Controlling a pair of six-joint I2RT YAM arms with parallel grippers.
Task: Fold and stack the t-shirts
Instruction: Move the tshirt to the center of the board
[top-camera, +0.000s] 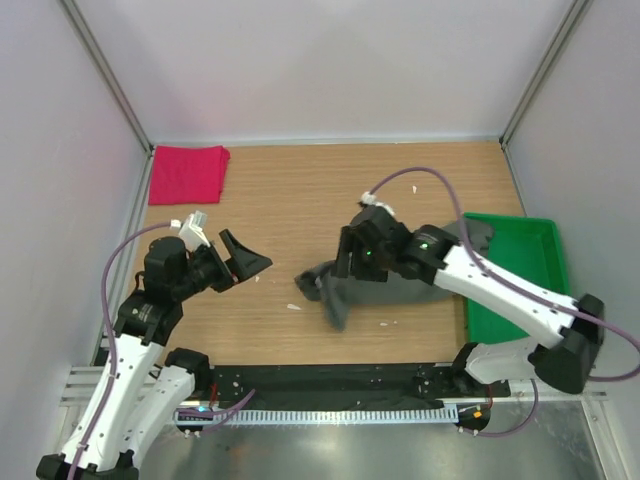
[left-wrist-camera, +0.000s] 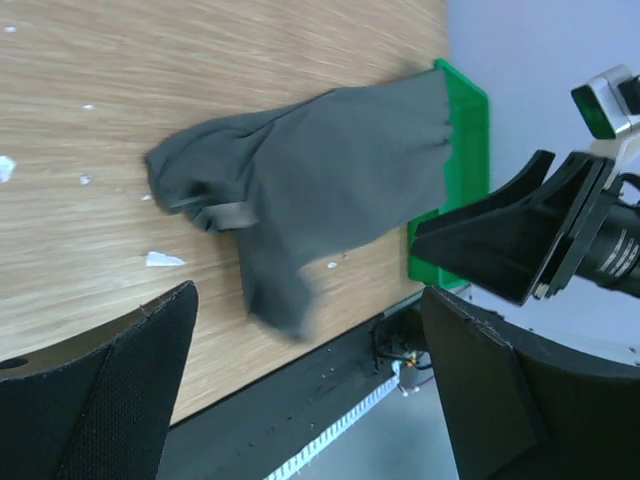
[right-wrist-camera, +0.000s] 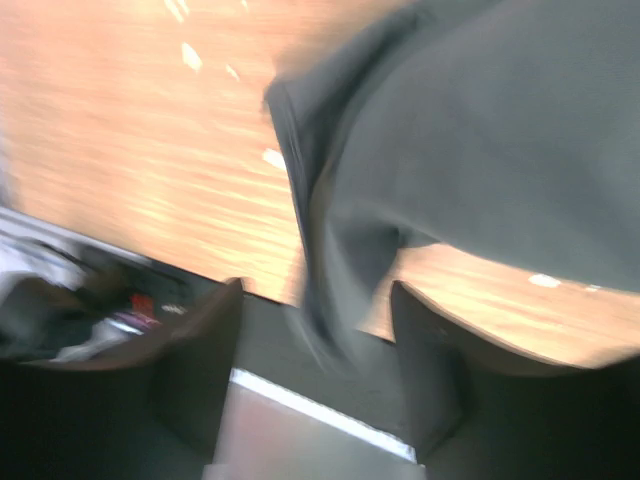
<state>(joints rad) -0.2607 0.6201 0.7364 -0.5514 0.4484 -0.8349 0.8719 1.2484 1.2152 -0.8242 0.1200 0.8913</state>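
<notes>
The dark grey shirt (top-camera: 350, 292) lay crumpled and not folded on the right half of the worktop (top-camera: 290, 200), nearer to the front edge than to the back wall. Its right end reached over the left rim of the green tray (top-camera: 525, 250), which stood at the right side of the worktop. One sleeve pointed toward the front edge. A few small white scraps (top-camera: 293, 306) lay on the wood just beside its left end.

The red shirt (top-camera: 187, 173) lay in the far left corner. It was folded into a rough rectangle with its left edge against the side wall, and it was well apart from the grey one, so the two shirts were not stacked.

The left arm (top-camera: 135, 340) was over the left part of the worktop. The left jaws stood wide and held nothing. They were turned toward the dark grey shirt but were clearly apart from it. In the left wrist view the shirt showed beyond the two black fingers (left-wrist-camera: 100, 390).

The right arm (top-camera: 500, 290) reached from the right across the tray's corner, and its wrist was above the left part of the dark grey shirt. The right wrist view was blurred. In it the right jaws stood partly apart, with a clear gap between them, and they did not clamp the cloth. The grey cloth was just in front of them, but I could not tell whether the tips touched it.
</notes>
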